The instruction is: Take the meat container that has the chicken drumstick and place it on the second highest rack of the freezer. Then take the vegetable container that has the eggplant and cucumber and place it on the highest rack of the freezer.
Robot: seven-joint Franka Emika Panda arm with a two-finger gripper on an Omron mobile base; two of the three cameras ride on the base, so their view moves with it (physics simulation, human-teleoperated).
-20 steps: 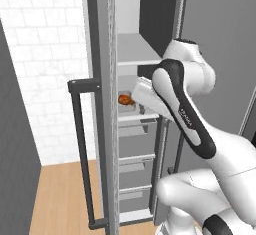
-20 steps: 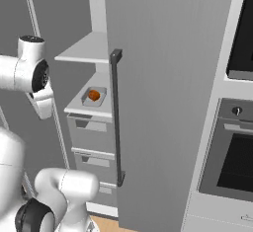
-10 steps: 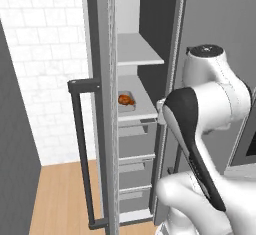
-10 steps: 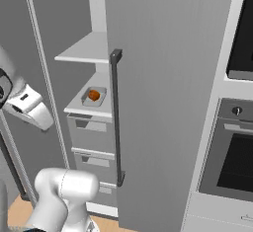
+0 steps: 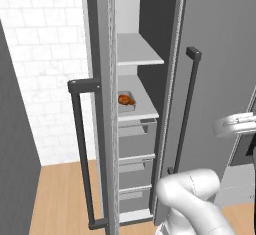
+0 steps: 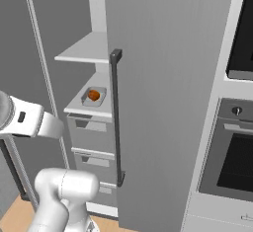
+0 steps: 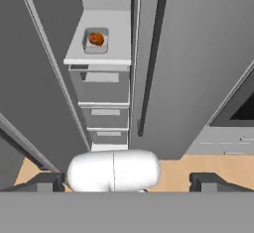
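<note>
- Sitting on the lower of the two pale grey shelves point(image 5: 142, 110) inside the tall grey freezer point(image 5: 165, 54) is a small shallow grey meat container point(image 5: 127, 102), and in it lies the glossy orange-brown chicken drumstick point(image 5: 125, 99).
- In the right base view the same tray point(image 6: 94, 96) rests on that shelf, with the drumstick point(image 6: 93, 95) inside it, just left of the long dark vertical bar handle point(image 6: 116, 117) of the closed grey door.
- Above it, at about 12 o'clock from the tray in the left base view, the flat pale grey highest rack point(image 5: 137, 51) carries nothing that can be made out.
- Below the tray's shelf three grey drawers point(image 5: 136, 138) stack downward toward the wooden floor point(image 5: 60, 199).
- The open freezer door point(image 5: 102, 104) stands edge-on in the left base view, its own dark bar handle point(image 5: 80, 149) at its 9 o'clock side, before a white tiled wall point(image 5: 45, 54).
- In the hand view the two-finger gripper point(image 7: 126, 181) shows its dark fingertips point(image 7: 44, 181) far apart at the bottom edge, with nothing between them.
- From that gripper, the tray point(image 7: 96, 40) with the drumstick point(image 7: 96, 39) lies well apart, at about 11 o'clock, high in the hand view; they do not touch.
- A black-glass oven point(image 6: 237, 162) sits at 3 o'clock of the freezer in the right base view.
</note>
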